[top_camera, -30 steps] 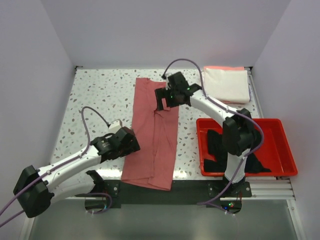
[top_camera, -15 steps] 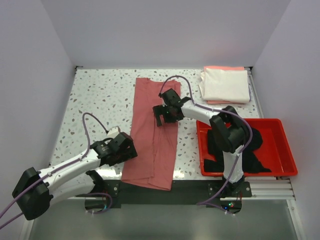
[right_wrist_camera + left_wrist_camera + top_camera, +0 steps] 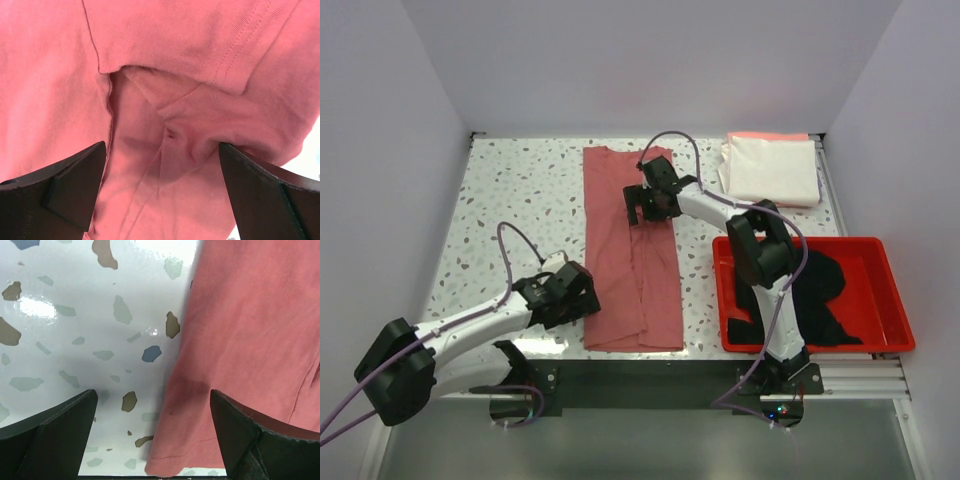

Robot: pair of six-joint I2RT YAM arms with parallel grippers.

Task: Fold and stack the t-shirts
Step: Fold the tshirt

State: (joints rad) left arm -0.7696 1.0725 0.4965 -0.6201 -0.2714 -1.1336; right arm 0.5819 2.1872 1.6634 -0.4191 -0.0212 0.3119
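Rose-red t-shirt lies folded lengthwise in the middle of the table. Only the wrist cameras show both sets of jaws spread wide and empty: left gripper over its near-left corner, right gripper over a sleeve seam. From above, the left arm lies low and the right arm stretches far

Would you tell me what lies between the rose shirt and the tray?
Only bare speckled table, seen in the top view, separates the shirt from the tray.

Bright, even overhead light is filling the scene, leaving only soft shadows. Glare is glinting off the glossy table in the left wrist view; the weave of the rose-red t-shirt is showing crisply in the right wrist view.
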